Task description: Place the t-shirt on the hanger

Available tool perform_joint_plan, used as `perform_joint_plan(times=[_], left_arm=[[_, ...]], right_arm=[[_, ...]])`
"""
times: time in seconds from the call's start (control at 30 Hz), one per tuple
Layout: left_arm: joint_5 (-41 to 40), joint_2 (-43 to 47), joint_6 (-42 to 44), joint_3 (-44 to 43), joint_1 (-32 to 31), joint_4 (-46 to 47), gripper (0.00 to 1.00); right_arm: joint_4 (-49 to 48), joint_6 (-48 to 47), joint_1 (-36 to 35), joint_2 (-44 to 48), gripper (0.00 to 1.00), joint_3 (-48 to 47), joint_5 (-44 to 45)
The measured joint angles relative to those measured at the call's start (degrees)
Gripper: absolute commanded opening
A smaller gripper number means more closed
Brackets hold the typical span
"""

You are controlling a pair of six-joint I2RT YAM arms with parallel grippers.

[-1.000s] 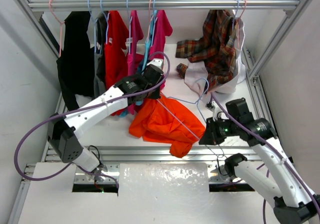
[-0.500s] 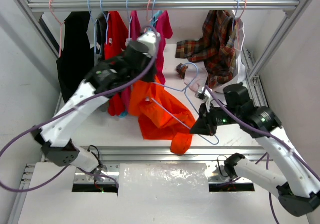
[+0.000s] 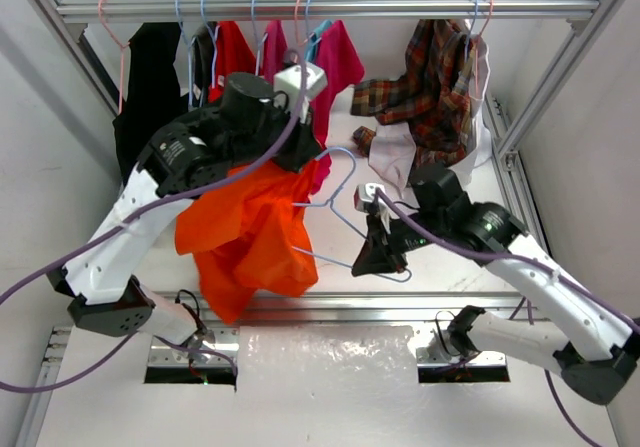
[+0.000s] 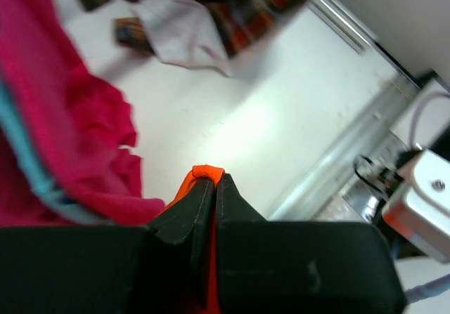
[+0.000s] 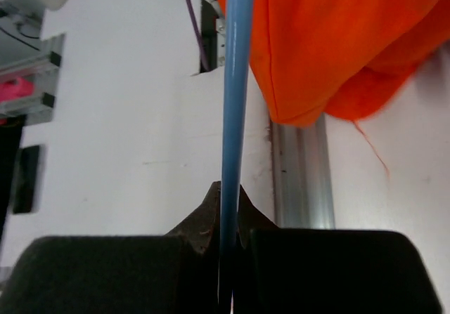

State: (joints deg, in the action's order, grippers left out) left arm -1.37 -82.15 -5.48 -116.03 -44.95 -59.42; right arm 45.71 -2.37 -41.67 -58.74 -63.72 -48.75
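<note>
**Desk:** What has the left gripper [image 4: 209,180] got?

**Photographer:** Its jaws are clenched on a fold of the orange t-shirt [image 3: 245,229]. The shirt dangles clear of the table, in front of the magenta shirt [image 3: 338,67] on the rail [image 3: 400,7].

**Desk:** And the right gripper [image 5: 226,192]?

**Photographer:** It is pinched on the pale blue hanger [image 5: 235,82], held just right of the t-shirt. The hanger's left tip meets the cloth; I cannot tell whether it goes inside.

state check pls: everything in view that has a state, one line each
left pincer: shut on t-shirt
right pincer: shut on hanger
t-shirt: in the air, dangling from left pincer
hanger: in the air, one end at the t-shirt
plaid shirt: hanging from rail
</note>
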Motion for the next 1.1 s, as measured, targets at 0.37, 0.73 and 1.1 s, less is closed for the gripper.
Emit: perform_joint_plan(times=[0.37,0.73,1.1], left_arm=[[7.6,3.5,1.2,1.9,-0.9,0.0,0.0],[4.6,8.0,2.7,6.6,-0.9,1.5,0.0],[18.1,-2.0,7.1,5.8,-2.0,1.6,0.0]], right_arm=[[-16.8,3.2,-0.5,14.3,0.0,14.8,13.8],[-10.8,7.1,-0.5,27.1,0.0,23.8,21.0],[-6.0,2.9,-0.5,18.8,0.0,19.9,5.2]])
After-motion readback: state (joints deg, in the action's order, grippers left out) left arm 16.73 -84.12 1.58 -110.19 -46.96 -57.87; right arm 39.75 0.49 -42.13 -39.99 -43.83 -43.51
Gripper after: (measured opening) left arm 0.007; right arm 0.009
